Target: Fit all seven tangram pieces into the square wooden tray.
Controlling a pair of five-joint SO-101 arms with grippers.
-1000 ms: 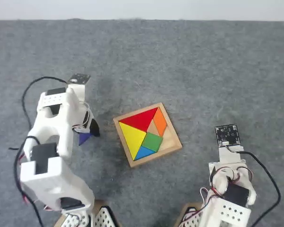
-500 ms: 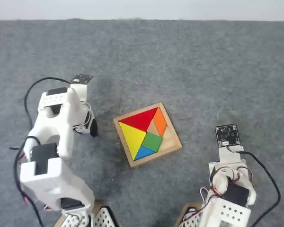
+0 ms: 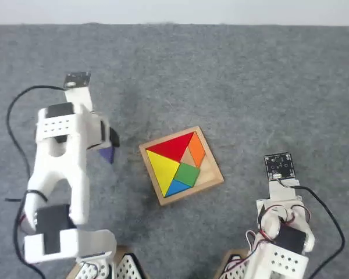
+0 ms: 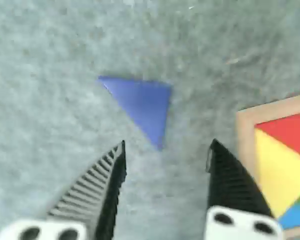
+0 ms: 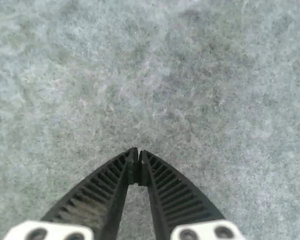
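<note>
The square wooden tray (image 3: 151,174) lies mid-table with red, yellow, orange, green and light-blue pieces in it and bare wood showing at its right side. A dark blue triangle (image 4: 142,102) lies flat on the grey carpet left of the tray (image 4: 246,135); in the high view this blue triangle (image 3: 106,154) peeks out under the left arm. My left gripper (image 4: 167,144) hangs open just above it, one tip of the triangle between the fingers, nothing held. My right gripper (image 5: 138,150) is shut on nothing over bare carpet, at the near right.
Grey carpet covers the whole table. The right arm (image 3: 279,203) sits folded at the near right, apart from the tray. A black cable (image 3: 14,125) loops beside the left arm.
The left arm has risen a little. The blue triangle, hidden half a second ago, shows again, a little farther from the camera than one second ago. The right arm is still.
</note>
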